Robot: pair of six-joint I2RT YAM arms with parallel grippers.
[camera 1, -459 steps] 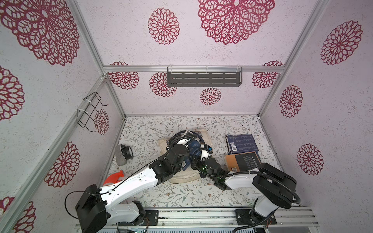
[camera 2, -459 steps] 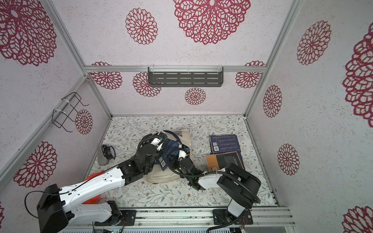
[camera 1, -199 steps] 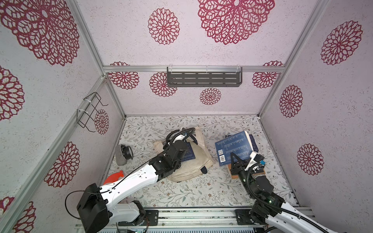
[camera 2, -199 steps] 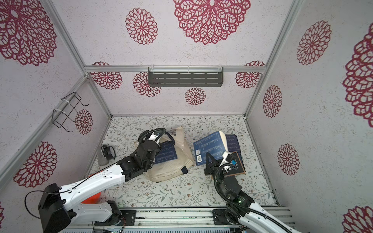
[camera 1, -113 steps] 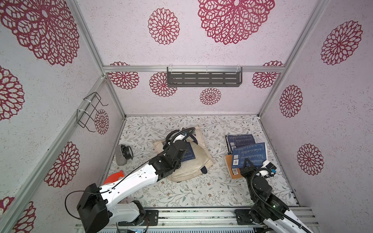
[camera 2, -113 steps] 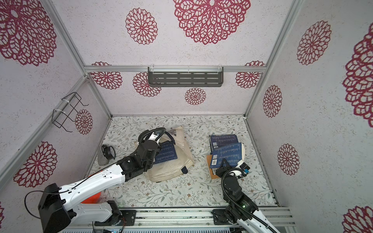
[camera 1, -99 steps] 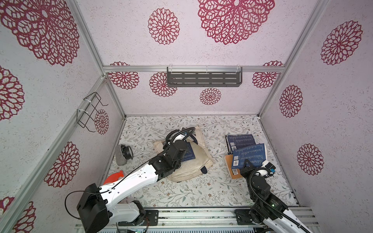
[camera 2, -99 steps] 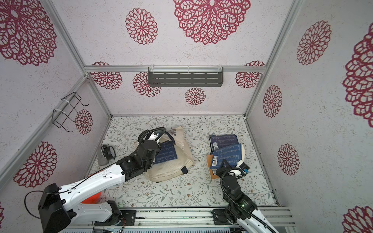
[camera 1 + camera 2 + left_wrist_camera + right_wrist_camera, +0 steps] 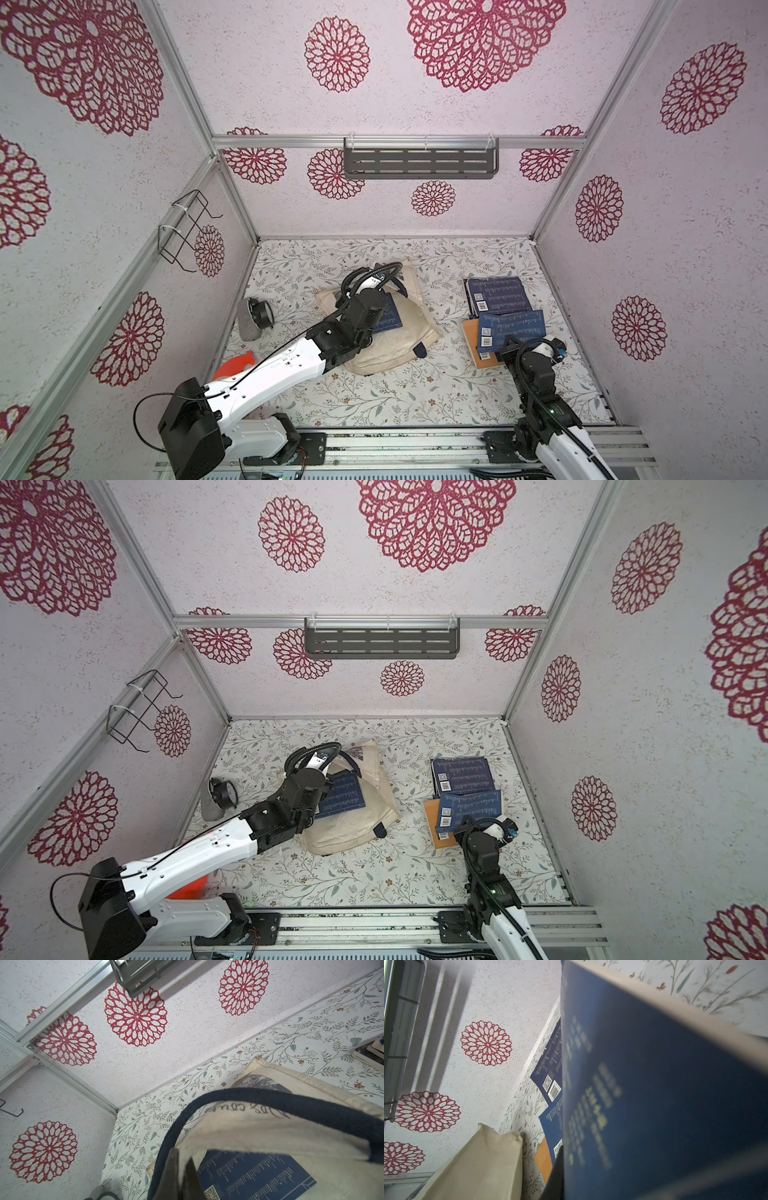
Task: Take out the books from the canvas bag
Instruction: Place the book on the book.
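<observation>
Top pair: one stereo head, high above the front rail, looking down and in toward the back wall. Far enough to take in the whole cell; both top views are near-identical with a slight sideways offset. Shared: table (image 9: 374, 399), canvas bag (image 9: 399, 345) mid-floor, book stack (image 9: 498, 295) at 3 o'clock of it, shelf (image 9: 382, 643) at 12.
Left wrist cam: low, very close over the bag's rim, facing the back-left corner, about 11 o'clock. Shares bag, shelf and a sliver of the stack with the top pair.
Right wrist cam: rolled roughly sideways, lens almost against a blue book (image 9: 654, 1095), blurred. Probably aims near 10 o'clock, past the stack to the bag.
</observation>
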